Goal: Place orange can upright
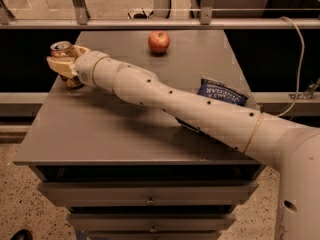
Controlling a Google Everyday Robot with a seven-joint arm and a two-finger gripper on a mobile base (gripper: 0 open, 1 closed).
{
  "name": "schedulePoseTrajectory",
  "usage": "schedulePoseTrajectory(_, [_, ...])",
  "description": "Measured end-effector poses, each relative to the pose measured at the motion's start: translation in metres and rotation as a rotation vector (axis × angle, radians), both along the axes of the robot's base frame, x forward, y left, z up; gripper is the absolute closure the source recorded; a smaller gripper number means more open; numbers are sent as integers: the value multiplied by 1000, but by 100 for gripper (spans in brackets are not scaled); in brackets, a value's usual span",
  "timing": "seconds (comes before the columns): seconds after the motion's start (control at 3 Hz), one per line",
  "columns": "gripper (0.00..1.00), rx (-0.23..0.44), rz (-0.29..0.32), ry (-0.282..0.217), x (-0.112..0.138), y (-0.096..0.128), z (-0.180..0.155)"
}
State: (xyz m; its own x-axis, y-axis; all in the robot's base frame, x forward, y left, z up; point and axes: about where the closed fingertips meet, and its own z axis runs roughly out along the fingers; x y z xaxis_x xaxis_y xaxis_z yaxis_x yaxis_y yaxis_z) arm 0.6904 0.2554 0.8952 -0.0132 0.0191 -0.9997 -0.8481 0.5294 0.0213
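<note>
The orange can [63, 49] stands nearly upright at the far left edge of the grey table [100, 129], its silver top showing and its lower end near the surface. My gripper [64, 64] is around it, opening around the can's body, with cream fingers [57, 64] wrapped about it. Most of the can's side is hidden by the fingers. My arm reaches to it from the lower right, across the table.
A red apple [159, 41] sits at the back middle of the table. A dark blue chip bag [221, 93] lies at the right, partly under my arm. A metal rail [150, 23] runs behind the table. Drawers are below the front edge.
</note>
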Motion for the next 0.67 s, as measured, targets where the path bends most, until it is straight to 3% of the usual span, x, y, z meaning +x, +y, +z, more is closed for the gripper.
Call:
schedulePoseTrajectory(0.33, [21, 0, 0, 0, 0, 0, 1])
schedulePoseTrajectory(0.67, [0, -6, 0, 3, -3, -5, 0])
